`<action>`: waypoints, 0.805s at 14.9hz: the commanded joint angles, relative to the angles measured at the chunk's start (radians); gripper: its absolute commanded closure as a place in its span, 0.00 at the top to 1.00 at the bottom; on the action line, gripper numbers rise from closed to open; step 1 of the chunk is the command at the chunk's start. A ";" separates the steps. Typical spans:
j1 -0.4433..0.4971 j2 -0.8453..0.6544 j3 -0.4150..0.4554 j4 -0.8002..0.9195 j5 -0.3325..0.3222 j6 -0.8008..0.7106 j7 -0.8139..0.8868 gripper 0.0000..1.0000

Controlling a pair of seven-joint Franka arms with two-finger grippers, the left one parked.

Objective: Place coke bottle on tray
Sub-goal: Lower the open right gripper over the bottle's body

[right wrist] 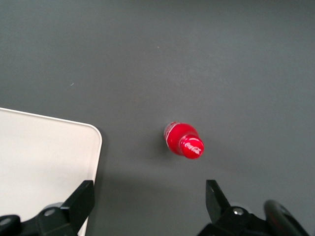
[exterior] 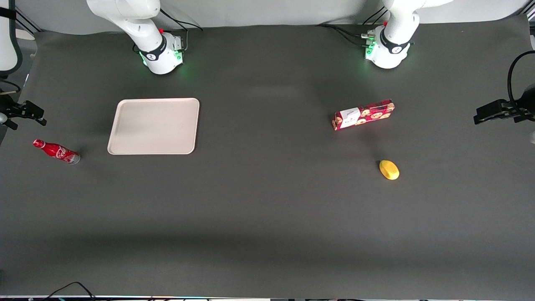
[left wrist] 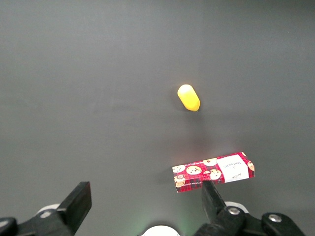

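The coke bottle (exterior: 56, 151) stands upright on the dark table mat (exterior: 267, 209), near the working arm's end of the table. From the wrist camera above it, its red cap (right wrist: 192, 146) and shoulder are seen almost straight down, with a little of the white script showing. It touches nothing — bare mat lies all around it.

The tray (exterior: 154, 126) lies flat on the mat beside the bottle, a little farther from the front camera, with a clear strip of mat between the two. Its pale surface carries nothing, and its rounded corner (right wrist: 93, 132) shows in the right wrist view, apart from the bottle.

The gripper (right wrist: 147, 206) hangs high over the mat above the gap between the tray and the bottle, holding nothing. Its two dark fingers (right wrist: 78, 201) are spread wide apart, and the bottle sits below, just off the line between them.

Well apart from all this, toward the parked arm's end of the table, a red cookie box (exterior: 363, 114) printed with biscuits and a white label lies flat on the mat. A small yellow lemon-like object (exterior: 389, 169) rests nearer the front camera than the box, separate from it. Neither lies anywhere between the bottle and the tray — that stretch of mat holds no other object.
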 commanded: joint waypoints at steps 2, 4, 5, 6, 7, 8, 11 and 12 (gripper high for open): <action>-0.011 0.061 -0.015 0.009 0.069 0.041 -0.135 1.00; -0.021 0.071 -0.015 0.023 0.078 0.042 -0.164 1.00; -0.021 0.090 -0.015 0.035 0.099 0.042 -0.170 1.00; -0.026 0.108 -0.015 0.038 0.119 0.041 -0.195 1.00; -0.026 0.117 -0.015 0.043 0.142 0.042 -0.228 1.00; -0.028 0.140 -0.015 0.049 0.167 0.044 -0.258 1.00; -0.046 0.223 -0.012 0.100 0.210 0.044 -0.345 1.00; -0.064 0.246 -0.008 0.110 0.233 0.042 -0.376 1.00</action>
